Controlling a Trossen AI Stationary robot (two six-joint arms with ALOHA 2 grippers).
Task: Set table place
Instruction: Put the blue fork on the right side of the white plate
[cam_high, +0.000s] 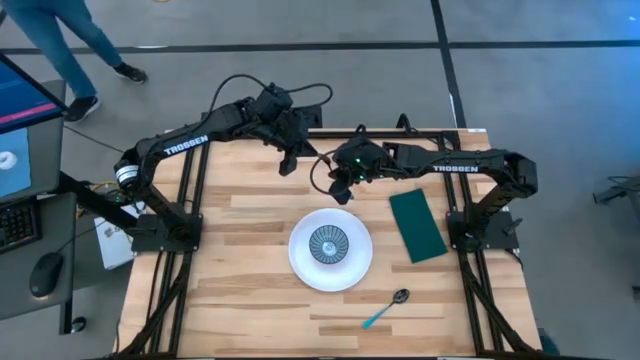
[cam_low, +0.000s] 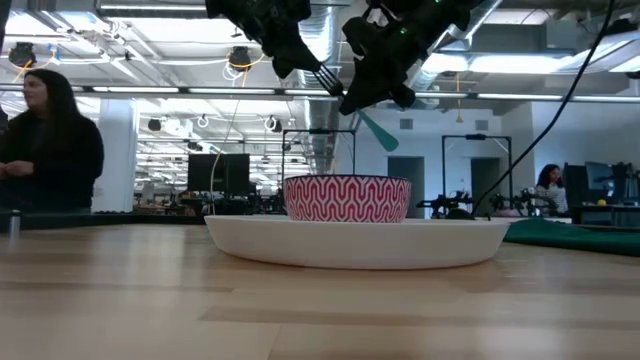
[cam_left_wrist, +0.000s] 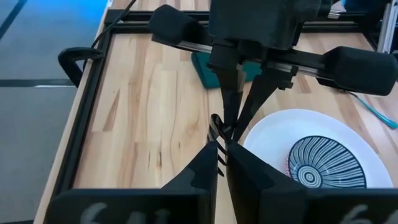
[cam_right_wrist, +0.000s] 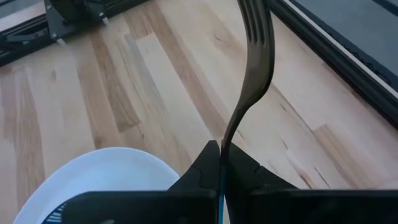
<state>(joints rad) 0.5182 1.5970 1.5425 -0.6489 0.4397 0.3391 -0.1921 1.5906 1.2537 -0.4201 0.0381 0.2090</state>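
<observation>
A fork with a turquoise handle (cam_low: 381, 134) is held in the air over the table's far middle, beyond the white plate (cam_high: 300, 270). My left gripper (cam_left_wrist: 222, 158) is shut on its tines end. My right gripper (cam_right_wrist: 221, 155) is shut on its neck. A small patterned bowl (cam_high: 329, 243) stands in the plate. The turquoise-handled spoon (cam_high: 386, 309) lies on the table near the front right. The dark green cloth (cam_high: 418, 226) lies flat to the right of the plate. My left gripper pinches the fork's tines (cam_left_wrist: 218, 138) between its two fingers, coming from the table's left. The fork is clear of the table. My right gripper pinches the fork where the metal neck (cam_right_wrist: 229, 134) meets the turquoise handle, between its two fingers. It comes from the table's right. The metal head rises out past the fingertips, and the handle slants down behind them (cam_low: 381, 134). The fork is lifted clear.
The black frame rails (cam_left_wrist: 93, 106) run along the table's edges. One person (cam_low: 50, 150) stands beyond the table, and another person's legs (cam_high: 70, 50) show at the far left. A keyboard and mouse (cam_high: 45, 272) lie left of the table. Bare planks show left of the plate.
</observation>
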